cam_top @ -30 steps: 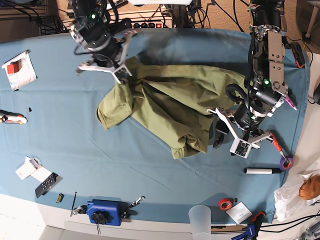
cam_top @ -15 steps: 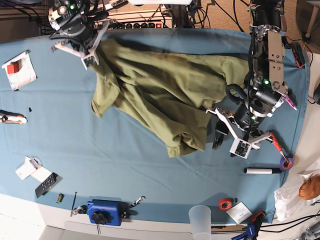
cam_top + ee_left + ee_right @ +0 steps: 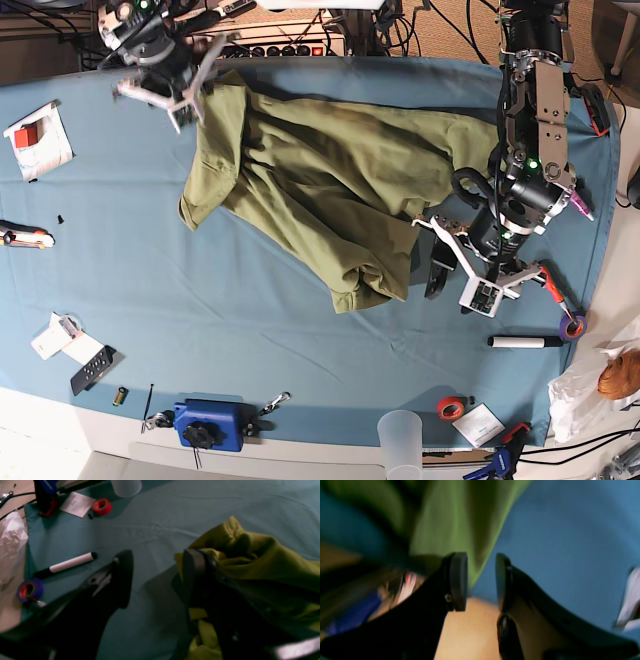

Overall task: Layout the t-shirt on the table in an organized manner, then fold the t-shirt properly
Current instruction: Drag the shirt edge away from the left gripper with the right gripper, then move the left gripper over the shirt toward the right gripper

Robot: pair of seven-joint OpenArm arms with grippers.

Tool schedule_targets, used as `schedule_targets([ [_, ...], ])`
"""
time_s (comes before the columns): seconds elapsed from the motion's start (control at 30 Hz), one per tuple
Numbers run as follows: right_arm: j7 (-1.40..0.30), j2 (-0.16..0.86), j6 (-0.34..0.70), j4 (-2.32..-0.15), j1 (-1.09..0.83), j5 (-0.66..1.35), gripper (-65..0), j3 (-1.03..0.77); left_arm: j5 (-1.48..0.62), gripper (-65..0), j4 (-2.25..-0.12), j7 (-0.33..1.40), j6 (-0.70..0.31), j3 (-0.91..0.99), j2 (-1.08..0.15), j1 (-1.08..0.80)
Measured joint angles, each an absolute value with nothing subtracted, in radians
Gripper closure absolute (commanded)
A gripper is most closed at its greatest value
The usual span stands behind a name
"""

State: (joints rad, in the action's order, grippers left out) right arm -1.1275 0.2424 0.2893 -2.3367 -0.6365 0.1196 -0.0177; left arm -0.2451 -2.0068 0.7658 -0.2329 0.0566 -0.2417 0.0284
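The olive-green t-shirt [image 3: 330, 170] lies rumpled and partly spread across the far middle of the teal table [image 3: 200, 330]. One corner of it reaches the far left and a bunched fold [image 3: 262, 555] sits at its near right. My right gripper [image 3: 160, 95] hovers at the table's far-left edge beside that corner. In its blurred wrist view the gripper [image 3: 481, 562] is open, with the shirt [image 3: 450, 517] beyond the gap. My left gripper [image 3: 432, 262] stands open by the bunched fold. One finger of that gripper [image 3: 157, 562] overlaps the cloth in its wrist view without touching it, with bare table between the fingers.
A white marker [image 3: 525, 342], a purple tape roll [image 3: 572, 327], a red tape roll [image 3: 450, 407] and a plastic cup [image 3: 400, 440] lie near the front right. A blue device [image 3: 210, 425] sits at the front edge, with a remote [image 3: 95, 368] and cards on the left.
My right gripper pulled the shirt's corner up and left to the far edge, spreading the cloth, then opened its jaws. The left arm has stayed still.
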Motion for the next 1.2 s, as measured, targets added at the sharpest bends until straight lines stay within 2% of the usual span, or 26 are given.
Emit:
schedule_targets([
  [0.2,-1.113,0.234,0.285,-2.337,-0.480,0.178,-19.2,-0.018,-0.245,-32.0,-2.007,0.766,-0.233,0.057,-0.242,0.029],
  [0.3,-1.103,0.233,0.289,-2.254,-0.451,0.182,-19.2,-0.015,-0.245,-32.0,-2.007,0.766,-0.233,0.057,-0.242,0.028],
  [0.5,-1.097,0.234,0.288,-2.116,-0.422,0.171,-19.2,0.044,-0.249,-32.0,-2.007,0.762,-0.233,0.057,-0.242,0.029],
  [0.93,-1.118,0.235,0.291,-2.111,-0.405,0.073,-19.2,0.216,-0.275,-32.0,-2.007,0.759,-0.233,0.057,-0.242,0.028],
  [1.03,-1.126,0.235,0.244,-2.111,-0.405,0.017,-18.9,0.219,-0.275,-32.0,-2.007,0.759,-0.233,0.057,-0.242,0.028],
  [1.1,-1.136,0.235,0.235,-2.110,-0.404,-0.021,-13.8,0.218,-0.275,-32.0,-2.007,0.759,-0.233,0.057,-0.242,0.028],
  [1.17,-1.159,0.235,0.235,-2.109,-0.405,-0.037,-2.3,0.218,-0.275,-32.0,-2.007,0.758,-0.233,0.057,-0.242,0.028],
  [1.2,-1.176,0.235,0.234,-2.109,-0.405,-0.045,0.0,0.218,-0.275,-32.0,-2.007,0.759,-0.233,0.057,-0.242,0.028],
])
